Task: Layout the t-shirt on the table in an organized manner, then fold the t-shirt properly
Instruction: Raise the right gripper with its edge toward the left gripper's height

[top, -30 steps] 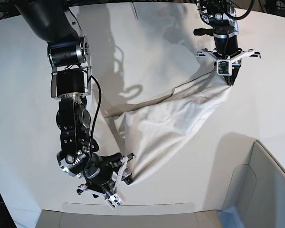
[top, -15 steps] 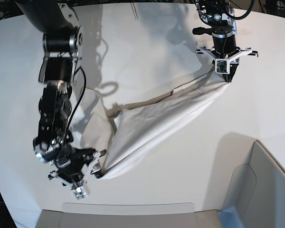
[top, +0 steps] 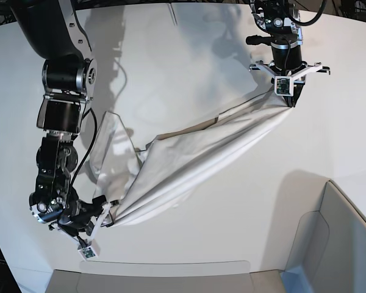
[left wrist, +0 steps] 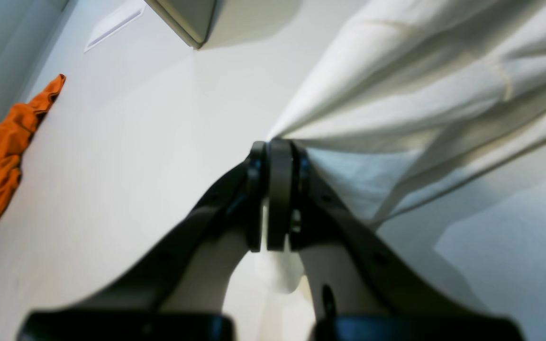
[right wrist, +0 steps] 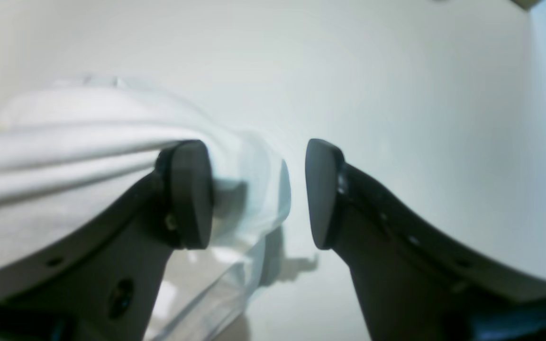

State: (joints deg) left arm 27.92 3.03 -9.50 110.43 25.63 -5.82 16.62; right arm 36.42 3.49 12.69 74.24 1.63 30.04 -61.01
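Across smooth table (top: 232, 201), creased t-shirt (top: 189, 159) stretches; left hand (left wrist: 277, 156) pinches it, right hand (right wrist: 254, 189) spread.

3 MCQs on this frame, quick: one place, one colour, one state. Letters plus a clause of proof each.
1. Where is the bin in the base view?
A. lower right corner
B. top left corner
C. table centre

2. What colour is the crumpled cloth at the left edge of the left wrist view?
A. blue
B. orange
C. black

3. How is the left gripper?
A. wide open, nothing held
B. shut on the t-shirt
C. out of view

Answers:
1 A: the bin sits at the lower right.
2 B: the crumpled cloth is orange.
3 B: the left gripper has its jaws together, pinching the t-shirt above the table.
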